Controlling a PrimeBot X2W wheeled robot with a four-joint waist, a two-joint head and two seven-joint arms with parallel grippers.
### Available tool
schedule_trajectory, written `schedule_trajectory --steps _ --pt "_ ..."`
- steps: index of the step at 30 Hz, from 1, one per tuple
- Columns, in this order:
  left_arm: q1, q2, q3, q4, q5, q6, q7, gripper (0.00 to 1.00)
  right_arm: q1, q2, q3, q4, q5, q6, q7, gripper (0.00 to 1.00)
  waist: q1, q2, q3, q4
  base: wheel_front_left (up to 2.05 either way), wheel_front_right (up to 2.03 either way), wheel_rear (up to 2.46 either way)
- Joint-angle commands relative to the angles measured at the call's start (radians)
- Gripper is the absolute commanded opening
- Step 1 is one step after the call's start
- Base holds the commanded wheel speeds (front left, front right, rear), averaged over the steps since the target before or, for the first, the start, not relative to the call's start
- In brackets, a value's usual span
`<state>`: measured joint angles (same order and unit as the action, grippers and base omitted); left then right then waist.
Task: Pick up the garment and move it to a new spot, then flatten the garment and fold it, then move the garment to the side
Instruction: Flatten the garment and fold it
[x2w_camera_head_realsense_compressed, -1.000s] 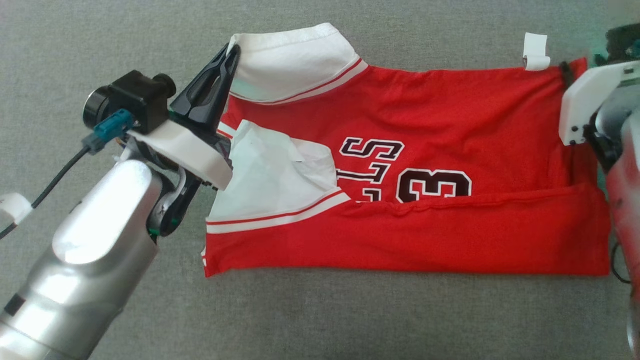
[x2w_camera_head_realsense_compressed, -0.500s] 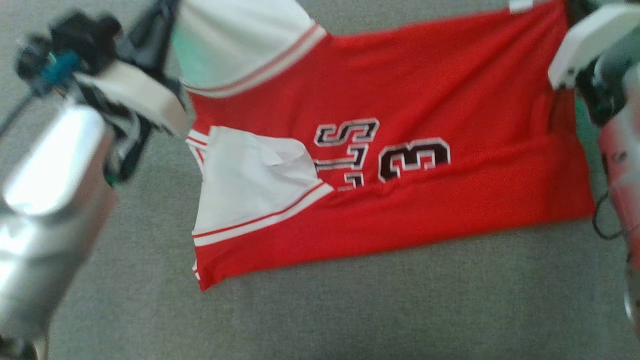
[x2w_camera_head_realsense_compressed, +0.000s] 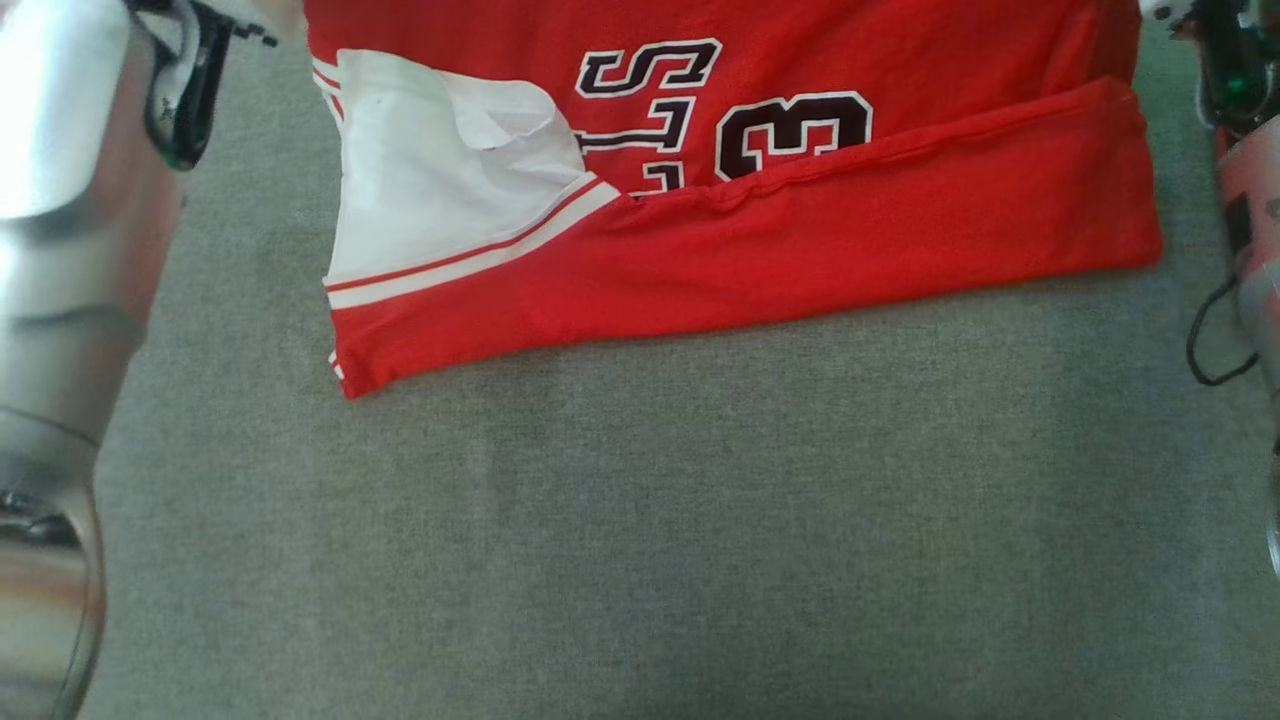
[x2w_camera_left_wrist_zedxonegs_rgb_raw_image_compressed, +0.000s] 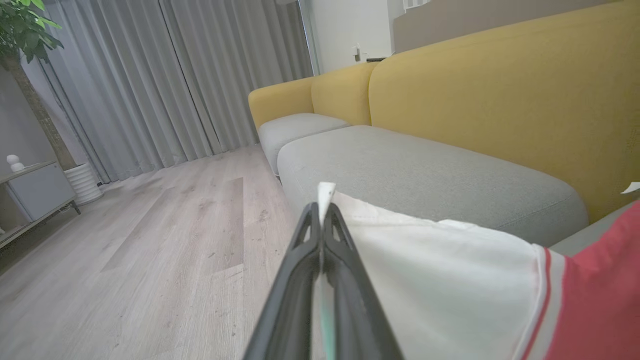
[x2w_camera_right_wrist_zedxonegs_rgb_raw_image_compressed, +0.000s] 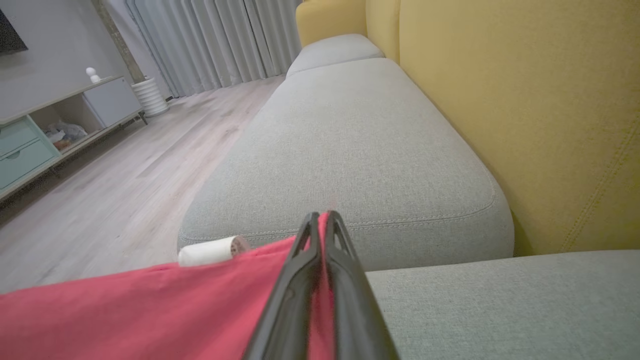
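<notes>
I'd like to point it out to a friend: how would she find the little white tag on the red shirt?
On the grey sofa seat is a red jersey, one edge pinched by the right gripper. Beside that gripper a curled white tag sticks out from the red edge; unlike the broad white sleeve, it is tiny and rolled.

Red garment (x2w_camera_head_realsense_compressed: 850, 240) — black letter "S", numeral "3"
</notes>
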<state>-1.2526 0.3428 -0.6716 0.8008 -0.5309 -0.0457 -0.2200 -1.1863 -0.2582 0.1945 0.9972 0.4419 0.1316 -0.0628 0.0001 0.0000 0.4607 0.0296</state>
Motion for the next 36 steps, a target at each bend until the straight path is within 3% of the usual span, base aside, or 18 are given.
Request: schedule_trajectory --steps 1,10,17,22,36 --pt "-0.051 0.032 0.034 0.006 0.008 -0.009 -0.017 0.0 -0.023 0.005 0.025 -0.03 0.023 -0.001 -0.018 0.0 -0.0001 0.0 -0.003 0.004 0.0 0.0 0.0" --pt "0.03 0.01 0.004 0.043 0.014 -0.056 -0.04 0.0 0.058 -0.058 0.12 -0.045 0.167 -0.001 -0.018 0.0 -0.0001 0.0 -0.051 0.03 0.0 0.0 0.0" --pt "0.172 0.041 -0.03 -0.032 -0.016 -0.077 -0.035 0.0 0.172 -0.133 0.213 -0.103 0.296 -0.001 0.048 0.0 -0.0001 0.0 -0.115 0.057 0.0 0.0 0.0" --pt "0.259 0.064 -0.078 -0.113 -0.053 -0.083 0.026 0.0 0.248 -0.211 0.303 -0.149 0.318 -0.001 0.068 0.0 -0.0001 0.0 -0.146 0.077 0.0 0.0 0.0" --pt "0.481 0.244 -0.255 -0.434 -0.183 -0.085 0.314 0.0 0.391 -0.399 0.572 -0.255 0.41 -0.001 0.23 0.0 -0.0001 0.0 -0.218 0.091 0.0 0.0 0.0"
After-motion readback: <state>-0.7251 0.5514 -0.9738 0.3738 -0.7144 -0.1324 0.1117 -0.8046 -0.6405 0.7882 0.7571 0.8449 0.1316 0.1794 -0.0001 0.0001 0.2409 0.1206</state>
